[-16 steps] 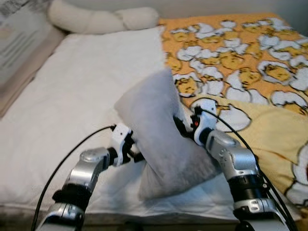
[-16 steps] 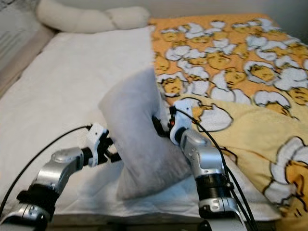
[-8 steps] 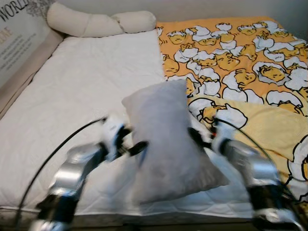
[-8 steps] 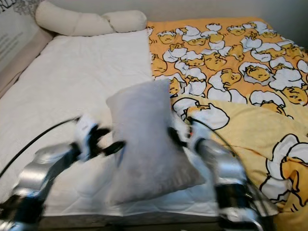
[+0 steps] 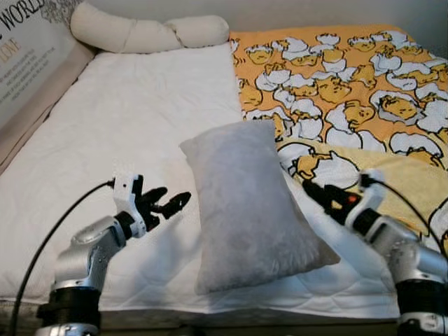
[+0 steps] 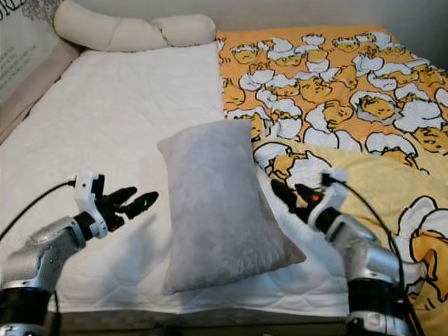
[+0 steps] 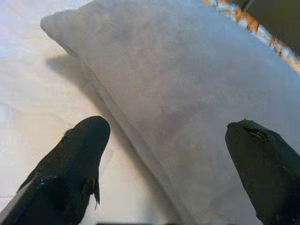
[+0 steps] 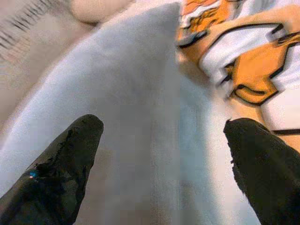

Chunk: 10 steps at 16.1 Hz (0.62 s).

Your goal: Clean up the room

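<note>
A grey pillow (image 5: 248,203) lies flat on the white bedsheet (image 5: 133,126), its long side running toward the foot of the bed. My left gripper (image 5: 166,201) hovers open just to the left of it, apart from the fabric. On the pillow's other side my right gripper (image 5: 316,195) is open too, a short gap away. The pillow (image 7: 187,93) spreads ahead of the left fingers (image 7: 79,159) in the left wrist view. In the right wrist view the pillow (image 8: 140,117) sits between the right fingers (image 8: 61,164), beside the duck-print cover (image 8: 243,61).
An orange and yellow duck-print duvet (image 5: 350,84) covers the bed's right half, folded back near my right arm. A long cream bolster (image 5: 140,31) lies along the head of the bed. A printed panel (image 5: 28,56) borders the left side.
Both grippers have let go of the pillow and pulled away sideways. The pillow, held upright between them before, now lies flat on the sheet.
</note>
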Available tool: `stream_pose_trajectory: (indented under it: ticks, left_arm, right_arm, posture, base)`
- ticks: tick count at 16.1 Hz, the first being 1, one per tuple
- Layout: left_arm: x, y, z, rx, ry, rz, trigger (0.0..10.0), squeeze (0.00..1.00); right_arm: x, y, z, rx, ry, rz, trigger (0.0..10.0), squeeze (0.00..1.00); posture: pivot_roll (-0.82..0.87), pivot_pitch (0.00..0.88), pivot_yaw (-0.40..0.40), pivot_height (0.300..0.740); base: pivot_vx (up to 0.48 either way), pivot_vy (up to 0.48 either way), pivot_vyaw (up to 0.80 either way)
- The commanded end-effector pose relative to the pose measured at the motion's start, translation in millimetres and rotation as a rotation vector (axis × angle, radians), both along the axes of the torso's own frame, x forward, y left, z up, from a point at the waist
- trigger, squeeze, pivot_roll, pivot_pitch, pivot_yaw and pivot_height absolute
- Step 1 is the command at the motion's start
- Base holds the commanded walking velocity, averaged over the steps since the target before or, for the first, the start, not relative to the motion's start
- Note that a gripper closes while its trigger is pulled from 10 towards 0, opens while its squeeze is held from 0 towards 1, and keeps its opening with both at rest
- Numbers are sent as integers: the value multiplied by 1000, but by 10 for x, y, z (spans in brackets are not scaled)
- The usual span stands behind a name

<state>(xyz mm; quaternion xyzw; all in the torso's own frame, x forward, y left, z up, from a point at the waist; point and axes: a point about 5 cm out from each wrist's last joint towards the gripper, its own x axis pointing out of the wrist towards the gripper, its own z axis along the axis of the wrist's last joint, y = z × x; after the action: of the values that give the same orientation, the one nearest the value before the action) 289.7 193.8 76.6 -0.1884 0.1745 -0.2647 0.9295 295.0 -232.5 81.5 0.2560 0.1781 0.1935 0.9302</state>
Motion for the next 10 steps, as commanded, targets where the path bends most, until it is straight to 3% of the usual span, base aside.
stream_pose_trajectory:
  ticks: [1,2,4,6,8,10]
  left_arm:
    - [33,1,2,-32,7,20,10000,1000]
    - [13,-74,-158,-61,64,15,10000,1000]
    - [-40,-197,-263,-130,110,-29,10000,1000]
    - [-104,-408,-380,-166,180,-97,10000,1000]
    - [-139,-559,-491,-135,232,-142,10000,1000]
    - [-197,-715,-645,-41,280,-204,10000,1000]
  right_arm:
    - [17,27,1,58,8,29,10000,1000]
    - [20,78,-63,135,35,77,10000,1000]
    - [34,170,-155,173,73,106,10000,1000]
    - [31,323,-307,136,126,141,10000,1000]
    - [20,459,-396,150,168,175,10000,1000]
    - [0,664,-465,126,189,254,10000,1000]
  posture:
    - [-83,0,77,740]
    - [-86,0,79,740]
    - [-85,0,80,740]
    - [-80,0,80,740]
    - [-79,0,77,740]
    - [-80,0,73,740]
  base:
    - [0,0,0]
    - [0,0,0]
    - [0,0,0]
    - [0,0,0]
    - [0,0,0]
    - [0,0,0]
